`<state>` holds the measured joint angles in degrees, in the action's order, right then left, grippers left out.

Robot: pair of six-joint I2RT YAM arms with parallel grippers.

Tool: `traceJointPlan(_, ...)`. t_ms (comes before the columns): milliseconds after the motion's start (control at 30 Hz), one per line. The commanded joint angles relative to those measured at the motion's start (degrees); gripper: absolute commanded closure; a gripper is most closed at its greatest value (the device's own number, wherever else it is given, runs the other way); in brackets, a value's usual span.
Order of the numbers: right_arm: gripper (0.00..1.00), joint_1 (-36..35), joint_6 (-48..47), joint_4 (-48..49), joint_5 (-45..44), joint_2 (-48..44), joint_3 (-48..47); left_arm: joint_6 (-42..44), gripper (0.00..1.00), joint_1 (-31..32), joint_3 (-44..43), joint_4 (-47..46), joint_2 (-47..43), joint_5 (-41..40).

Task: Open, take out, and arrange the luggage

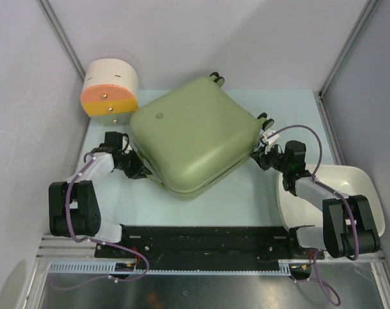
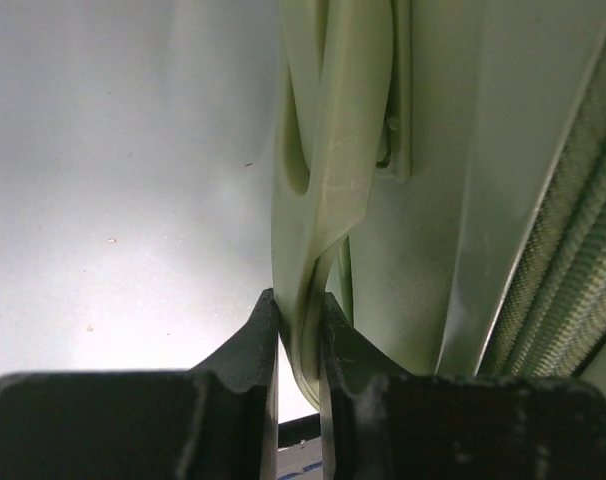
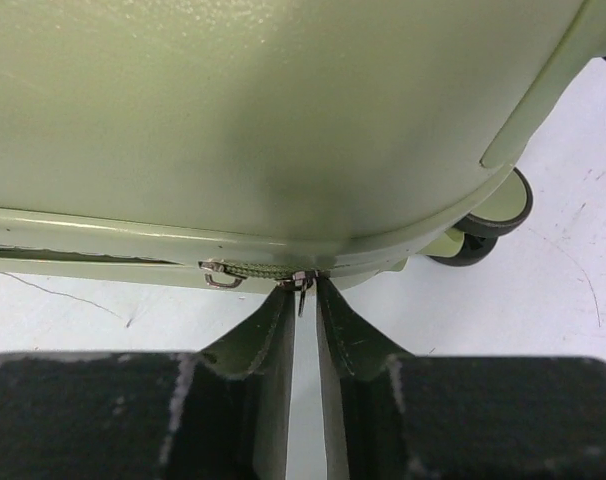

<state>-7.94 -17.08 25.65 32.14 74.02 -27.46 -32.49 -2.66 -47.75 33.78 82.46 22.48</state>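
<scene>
- The luggage (image 1: 195, 138) lies flat in the middle of the table (image 1: 246, 206), turned at an angle with its lid facing up. It looks like early going.
- The left gripper (image 2: 298, 325) is at the case's left edge, and its jaws are pinched tight on the pale green handle (image 2: 338, 170). I read that as bracing the case.
- The right gripper (image 3: 305, 300) is at the right corner, by the wheel (image 3: 498, 210). Its tips sit right at the zip pull (image 3: 301, 283).
- The right jaws stand narrow with a slit of light between them. I cannot tell whether the pull is pinched or merely touched.
- A second metal tab (image 3: 218, 275) sits just left along the zip line.
- Progress, as I judge it: the zip looks partly open near this corner, the shell is shut and nothing is out. The rest of the unzipping, lifting the lid, unloading and arranging are all left to do.
- The white basin (image 1: 359, 177) waits at the right, and the cream-and-orange drum (image 1: 111, 87) stands at the far left.
- For writing, there is no brand or label to read. A small round mark (image 1: 159, 116) shows on the lid, too small to make out.
</scene>
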Motion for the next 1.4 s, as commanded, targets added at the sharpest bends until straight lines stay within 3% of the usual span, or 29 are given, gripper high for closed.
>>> traceJointPlan(0, 0.78, -2.0, -0.8, 5.5, -1.0, 0.6, -0.8, 4.1, 1.00, -1.4, -0.4, 3.2, -1.6, -0.5)
traceJointPlan(167, 0.76, -3.0, -2.0, 3.6, -1.9, 1.8, -2.3, 4.5, 1.00, -1.4, -0.3, 3.1, -1.8, -0.2)
traceJointPlan(233, 1.00, -3.1, -2.1, 2.7, -2.0, 2.3, -2.9, 4.7, 1.00, -1.6, -0.2, 3.1, -2.1, -0.4)
traceJointPlan(367, 1.00, -1.8, -2.8, 0.8, -3.9, 0.8, -2.6, 6.6, 1.00, -2.8, -0.1, 3.7, -3.4, -0.9)
traceJointPlan(600, 1.00, 1.8, -7.0, -6.3, -1.8, -9.8, 1.3, 14.8, 1.00, -7.2, -3.9, 9.4, -2.0, -3.1)
traceJointPlan(700, 1.00, 3.1, -9.7, -4.9, -2.4, -12.0, 2.3, 18.1, 1.00, -7.3, -6.8, 11.2, -0.5, -4.9)
traceJointPlan(967, 1.00, 10.0, -14.2, 10.4, -0.8, 1.0, -1.0, 21.9, 1.00, -7.3, -10.2, 11.7, 4.1, -4.8)
traceJointPlan(1367, 1.00, 17.9, -14.7, 28.7, 19.5, 18.9, -12.5, 26.1, 1.00, -6.8, -16.1, 12.3, 11.8, -5.2)
